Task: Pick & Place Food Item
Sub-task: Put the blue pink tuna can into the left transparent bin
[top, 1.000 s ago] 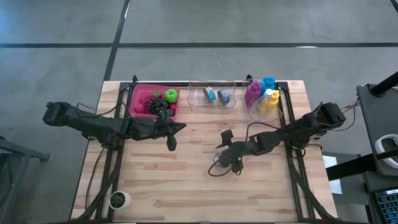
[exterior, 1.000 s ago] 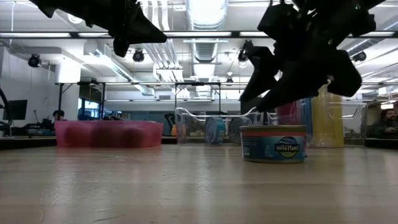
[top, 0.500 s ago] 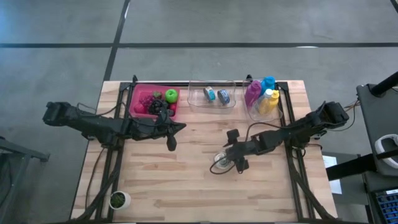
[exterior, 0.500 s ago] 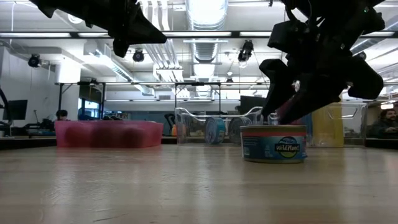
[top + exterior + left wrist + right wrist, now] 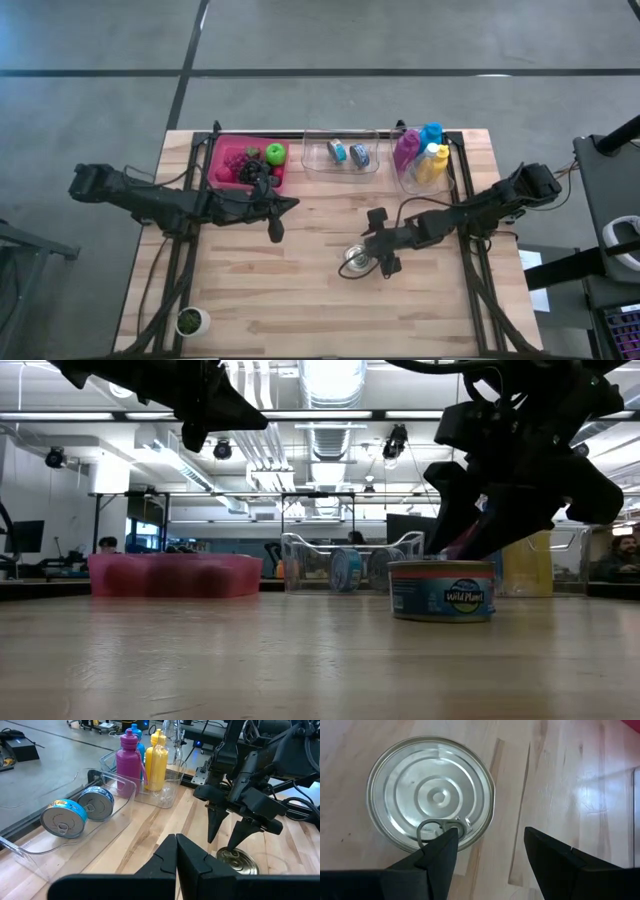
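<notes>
Can [image 5: 442, 590] upright on pale wood table [image 5: 250, 660] — bright workshop behind.

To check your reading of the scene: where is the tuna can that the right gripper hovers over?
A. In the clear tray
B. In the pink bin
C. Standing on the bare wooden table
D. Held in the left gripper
C: the tuna can stands alone on the table under the open right gripper.

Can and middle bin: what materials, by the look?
Can: looks like metal; bright lid with stamped rings and pull tab, printed blue label round its side in the low view. Middle bin: apparently clear, glossy plastic; two more cans show through its walls.
</notes>
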Controlling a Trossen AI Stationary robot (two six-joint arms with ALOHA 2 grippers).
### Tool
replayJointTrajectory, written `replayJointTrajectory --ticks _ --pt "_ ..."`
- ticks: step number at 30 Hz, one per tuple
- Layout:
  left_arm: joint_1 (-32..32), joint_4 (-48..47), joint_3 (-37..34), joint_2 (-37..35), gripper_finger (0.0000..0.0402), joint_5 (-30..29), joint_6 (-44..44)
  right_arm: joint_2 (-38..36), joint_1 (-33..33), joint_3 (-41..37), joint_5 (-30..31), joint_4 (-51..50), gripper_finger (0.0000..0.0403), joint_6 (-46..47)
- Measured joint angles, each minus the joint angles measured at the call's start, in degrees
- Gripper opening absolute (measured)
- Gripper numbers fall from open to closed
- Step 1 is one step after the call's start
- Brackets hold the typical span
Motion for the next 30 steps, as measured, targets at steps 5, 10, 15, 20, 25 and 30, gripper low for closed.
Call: replayJointTrajectory --ticks 5,10,15,20,25,30 --pt "0.0 0.0 0.0 0.0 0.0003 0.0 0.0 -0.1 0.0 0.0 0.0 -0.3 0.0228 0.7" --pt "0.0 0.0 0.0 0.0 0.0003 0.0 0.0 -0.1 0.0 1.5 -0.1 -1.4 0.0228 8.7" --pt "0.0 0.0 0.0 0.0 0.0003 0.0 0.0 -0.3 -0.1 3.1 -0.1 -2.8 0.0228 15.4" --pt "0.0 0.0 0.0 0.0 0.0003 0.0 0.0 -0.2 -0.5 4.0 -0.2 -7.3 0.0228 22.5" --pt "0.0 0.0 0.0 0.0 0.0003 0.0 0.0 -0.1 -0.9 4.0 -0.2 -10.5 0.0228 27.6" --pt "0.0 0.0 0.0 0.0 0.0003 0.0 0.0 -0.1 -1.0 4.0 -0.2 -10.4 0.0228 28.3"
